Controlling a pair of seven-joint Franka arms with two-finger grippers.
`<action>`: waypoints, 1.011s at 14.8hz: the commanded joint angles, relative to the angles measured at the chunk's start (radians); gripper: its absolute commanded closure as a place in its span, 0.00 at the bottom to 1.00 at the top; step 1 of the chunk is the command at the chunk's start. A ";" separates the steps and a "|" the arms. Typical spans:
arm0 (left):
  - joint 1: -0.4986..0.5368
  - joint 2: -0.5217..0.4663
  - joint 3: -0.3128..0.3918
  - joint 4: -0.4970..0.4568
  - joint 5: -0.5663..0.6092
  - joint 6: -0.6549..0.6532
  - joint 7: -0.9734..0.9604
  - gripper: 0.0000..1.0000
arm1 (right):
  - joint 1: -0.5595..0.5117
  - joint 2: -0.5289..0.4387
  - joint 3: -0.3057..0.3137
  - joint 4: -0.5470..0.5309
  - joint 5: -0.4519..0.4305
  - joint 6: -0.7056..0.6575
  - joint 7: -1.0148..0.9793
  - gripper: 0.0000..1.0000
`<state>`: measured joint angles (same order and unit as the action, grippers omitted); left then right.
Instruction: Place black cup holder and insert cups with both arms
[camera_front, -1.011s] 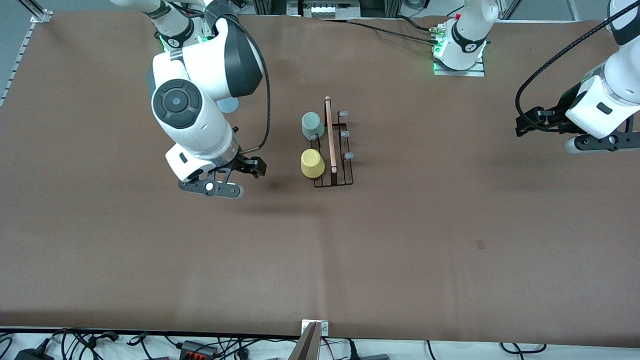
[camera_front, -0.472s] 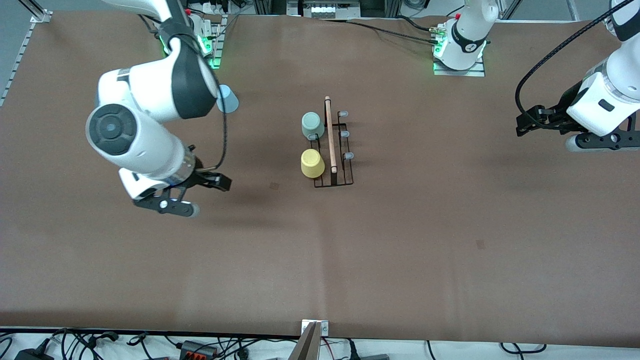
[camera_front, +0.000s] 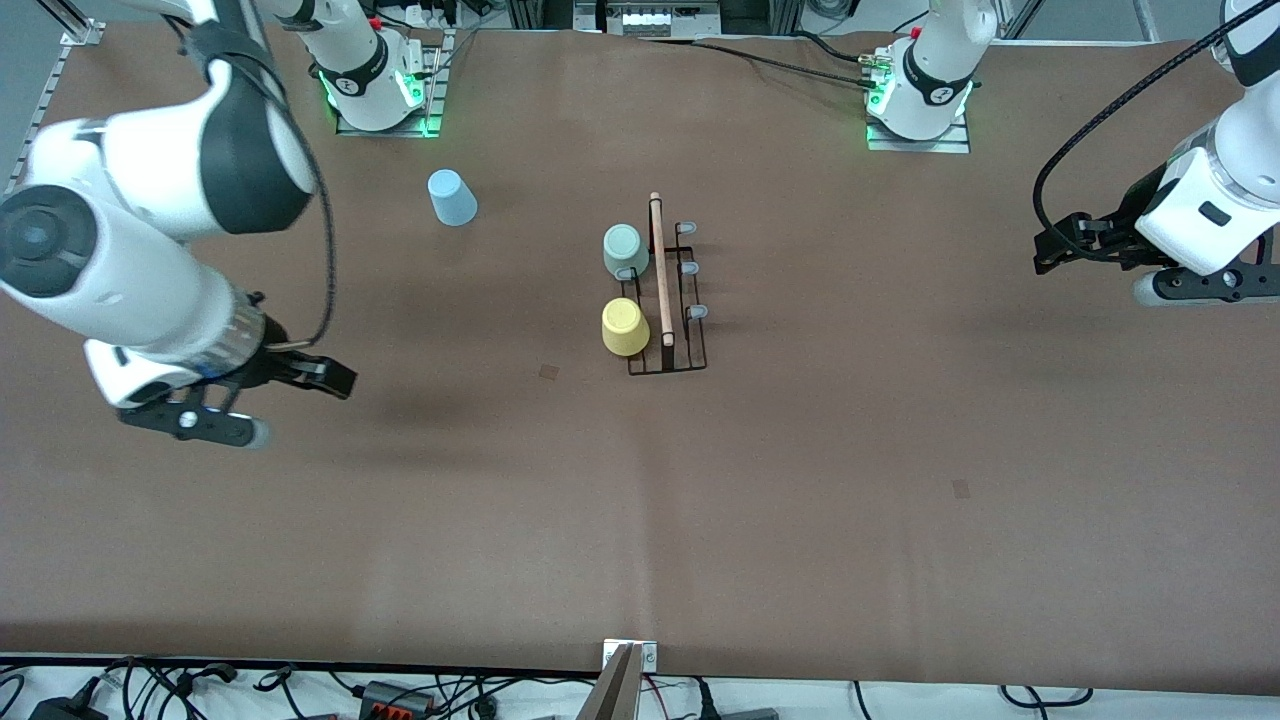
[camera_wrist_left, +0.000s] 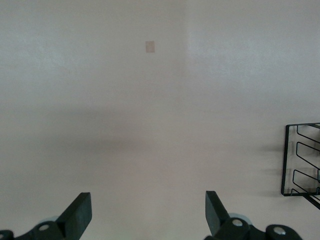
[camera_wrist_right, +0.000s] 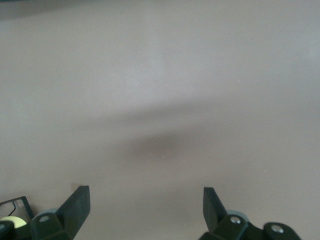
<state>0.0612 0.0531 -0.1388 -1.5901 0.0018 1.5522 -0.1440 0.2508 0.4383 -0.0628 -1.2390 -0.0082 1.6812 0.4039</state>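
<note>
The black cup holder (camera_front: 690, 345) stands mid-table, its wooden rod handle (camera_front: 660, 270) on top. A grey-green cup (camera_front: 624, 250) and a yellow cup (camera_front: 625, 327) sit upside down on its prongs, on the side toward the right arm's end. A light blue cup (camera_front: 452, 197) stands upside down on the table near the right arm's base. My right gripper (camera_front: 335, 380) (camera_wrist_right: 144, 191) hangs open and empty over bare table. The holder's corner (camera_wrist_right: 17, 202) shows at the edge of its wrist view. My left gripper (camera_front: 1050, 250) (camera_wrist_left: 147, 197) waits open and empty over bare table, the holder (camera_wrist_left: 300, 165) off to one side.
Small tape patches (camera_front: 549, 371) (camera_front: 961, 488) mark the brown table. The arm bases (camera_front: 385, 100) (camera_front: 920, 110) stand along the back edge. A metal bracket (camera_front: 630, 655) and cables (camera_front: 400, 690) lie at the edge nearest the front camera.
The right arm has swung away from beside the holder toward its own end of the table, uncovering the light blue cup. The left arm has barely moved.
</note>
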 joint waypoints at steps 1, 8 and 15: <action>0.002 0.014 0.002 0.025 0.000 -0.015 0.023 0.00 | -0.149 -0.064 0.110 -0.039 -0.019 -0.002 -0.028 0.00; 0.002 0.014 0.002 0.027 -0.002 -0.017 0.023 0.00 | -0.332 -0.136 0.124 -0.083 -0.016 -0.014 -0.336 0.00; -0.003 0.014 0.002 0.025 0.000 -0.024 0.023 0.00 | -0.329 -0.167 0.101 -0.086 -0.010 -0.050 -0.381 0.00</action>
<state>0.0583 0.0580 -0.1396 -1.5901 0.0015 1.5498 -0.1418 -0.0713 0.3141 0.0315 -1.2925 -0.0129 1.6548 0.0406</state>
